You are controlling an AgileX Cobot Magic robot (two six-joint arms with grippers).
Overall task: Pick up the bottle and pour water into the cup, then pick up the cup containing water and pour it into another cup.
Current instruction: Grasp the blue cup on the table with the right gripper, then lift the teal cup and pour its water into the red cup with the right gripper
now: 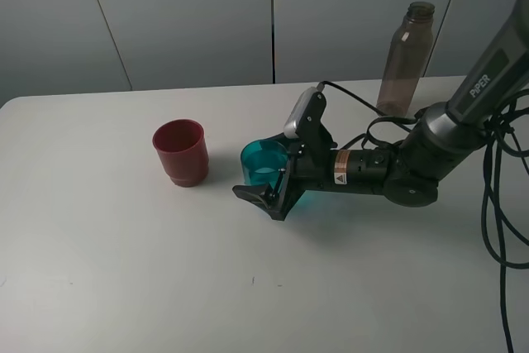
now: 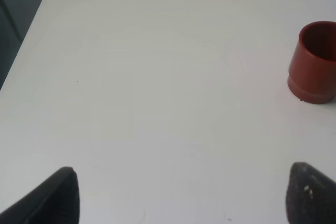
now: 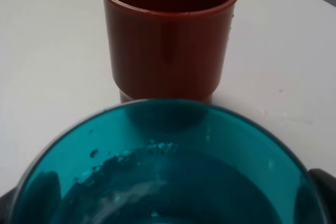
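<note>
The right hand (image 1: 277, 175) is spread wide, with the teal cup (image 1: 263, 163) between its fingers near the middle of the table (image 1: 124, 270); no squeeze shows yet. The cup holds water, so a lopsided closing could shove or tip it and spill. Its smooth plastic might also slip in a light grip. The red cup (image 1: 181, 152) stands near, toward the left edge, and could be knocked during the swing over. The bottle (image 1: 407, 59) stands upright at the far edge. The left hand (image 2: 181, 198) hangs spread and empty. The table is plain white, with grey wall panels behind it.
</note>
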